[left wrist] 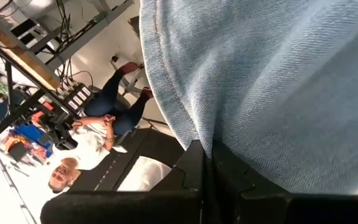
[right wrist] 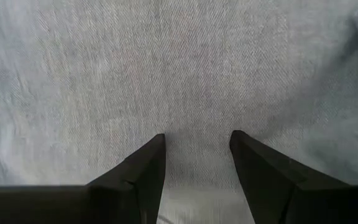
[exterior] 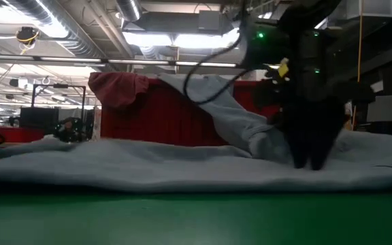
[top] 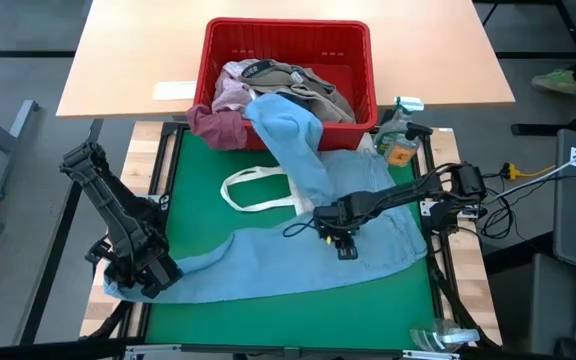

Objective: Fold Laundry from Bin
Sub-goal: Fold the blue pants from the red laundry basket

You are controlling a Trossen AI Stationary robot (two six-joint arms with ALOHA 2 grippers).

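Note:
The red bin (top: 358, 60) stands at the table's far edge with several garments in it. A light blue garment (top: 298, 150) hangs out over the bin's near rim and spreads across the green mat (top: 198, 170) to the near left. My left gripper (top: 148, 280) is at the near left corner, shut on the garment's left end. My right gripper (top: 346, 245) points down over the garment's middle with its fingers open (right wrist: 197, 140). It also shows in the low view (exterior: 309, 163). My left gripper pinches the blue garment's left end (left wrist: 229, 134) between its two shut fingers, beside a stitched seam (left wrist: 160, 74). The cloth bunches where it enters the fingers. My right gripper comes from above with its open fingertips (right wrist: 154, 146) at the flat cloth; I cannot tell whether they touch.
A maroon garment (top: 218, 125) hangs over the bin's near left corner, and khaki (top: 313, 85) and pale pieces (top: 233, 90) lie inside. A white tote's handles (top: 253, 190) stick out from under the blue cloth. Bottles (top: 400, 140) stand right of the bin. People show beyond the table (left wrist: 104, 118).

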